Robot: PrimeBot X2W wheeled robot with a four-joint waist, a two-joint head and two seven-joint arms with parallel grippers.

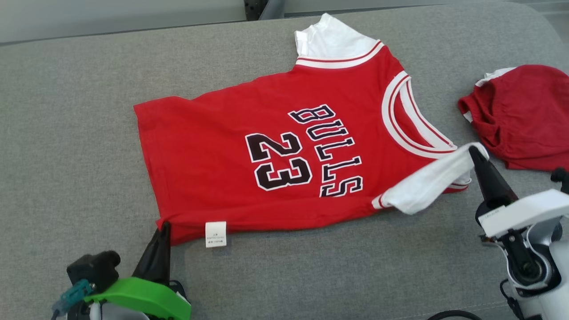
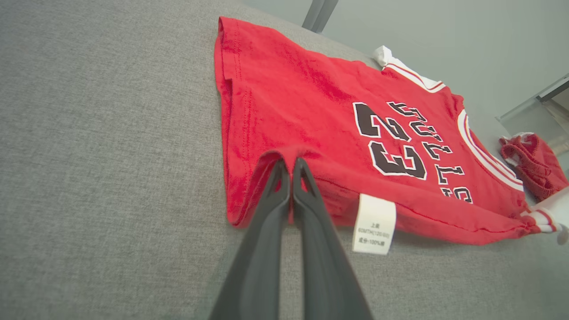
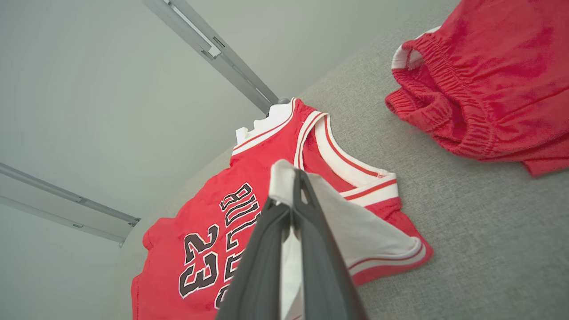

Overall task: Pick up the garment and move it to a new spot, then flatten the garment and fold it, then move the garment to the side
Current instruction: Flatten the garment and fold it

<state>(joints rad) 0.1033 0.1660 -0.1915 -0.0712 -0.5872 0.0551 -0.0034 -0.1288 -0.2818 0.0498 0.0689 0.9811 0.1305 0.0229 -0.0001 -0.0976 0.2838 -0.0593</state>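
The red jersey [image 1: 213, 133] lies spread flat, number up, across the middle of the grey fabric surface [image 1: 66, 133]. The left pincer [image 1: 163, 227] reaches in from the near left, fingers pointing far, clenched on the jersey's near-left hem corner. The right pincer [image 1: 474, 153] slants in from the near right, clamped on its white sleeve [image 1: 426, 182]. Dark red shorts [image 1: 524, 111] lie near the jersey, on its right.

A grey woven-fabric upholstered surface [image 1: 66, 142] carries a red Bulls 23 jersey [image 1: 209, 133] spread front-up across its middle, collar toward the right, and, apart from it at the right edge, a crumpled pair of red shorts [image 1: 526, 111].
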